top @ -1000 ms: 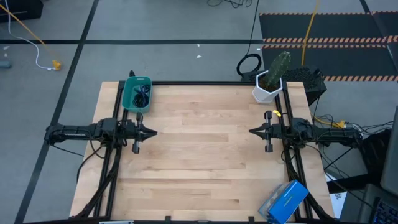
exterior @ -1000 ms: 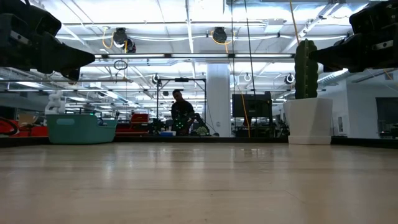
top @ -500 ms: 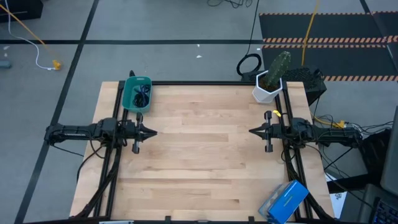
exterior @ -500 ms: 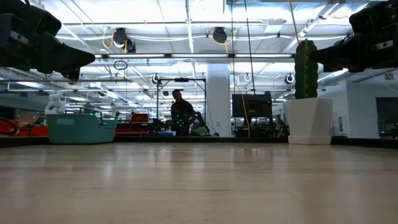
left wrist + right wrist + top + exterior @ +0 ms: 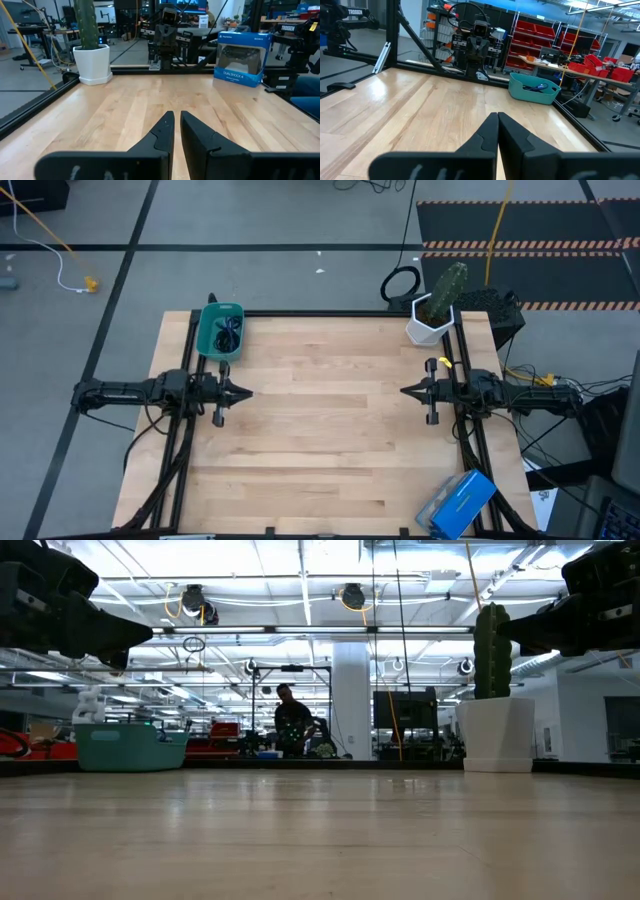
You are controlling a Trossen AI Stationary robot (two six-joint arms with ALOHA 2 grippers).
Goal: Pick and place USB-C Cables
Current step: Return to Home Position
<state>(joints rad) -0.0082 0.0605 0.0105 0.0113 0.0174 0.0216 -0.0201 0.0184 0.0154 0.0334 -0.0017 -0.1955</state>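
Overhead and level views of my workspace, largest item first.

The wooden surface [image 5: 330, 440] fills the middle of the scene, and its central area is bare planking.

My left arm [image 5: 130, 393] lies along the middle of the left edge and my right arm [image 5: 520, 395] along the middle of the right edge. They point inward at each other.

My left claw [image 5: 243, 392] hangs above the surface just inside the left edge. In its own wrist view the fingers are closed to a thin slit and grip nothing.

My right claw [image 5: 406, 391] hangs just inside the right edge, well apart from the left one. Its fingers are pressed together and it is also empty. In the level view both claws ride high above the boards.

A blue controller box [image 5: 457, 502] lies tilted at the near right corner.

A cactus in a white pot [image 5: 432, 320] stands upright at the far right corner.

The teal tray [image 5: 203, 335] sits at the far left corner, just beyond my left arm.

The USB-C cables [image 5: 228, 332] lie inside that tray as a dark tangle. I cannot tell the single cables apart from above. In the right wrist view a bluish strand shows above the tray's rim.

A person [image 5: 290, 720] is in the room beyond the far edge.
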